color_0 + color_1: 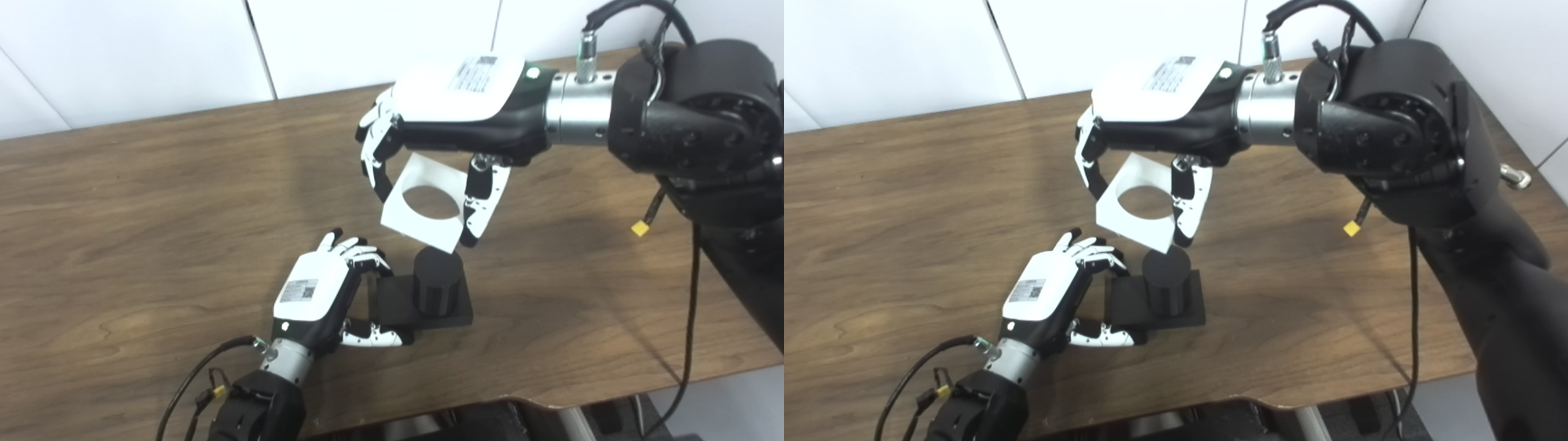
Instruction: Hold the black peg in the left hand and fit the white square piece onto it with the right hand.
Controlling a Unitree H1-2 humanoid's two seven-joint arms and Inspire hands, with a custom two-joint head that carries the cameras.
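The black peg (436, 280) is a short upright cylinder on a flat rectangular black base (392, 303) resting on the wooden table (153, 214). My left hand (324, 294) grips the base's left edge, fingers at its far corner and thumb along its near edge. The white square piece (422, 205), with a round hole through it, hangs tilted in the air just above and behind the peg. My right hand (441, 122) is shut on it from above, fingers on its left edge and thumb on its right. The piece's lowest corner is close over the peg's top.
My right forearm (1372, 128) and elbow fill the upper right of the view, with a black cable (692, 318) and a small yellow tag (640, 228) hanging below. White wall panels (367, 37) stand behind the table. The table's front edge (551, 401) runs near the bottom.
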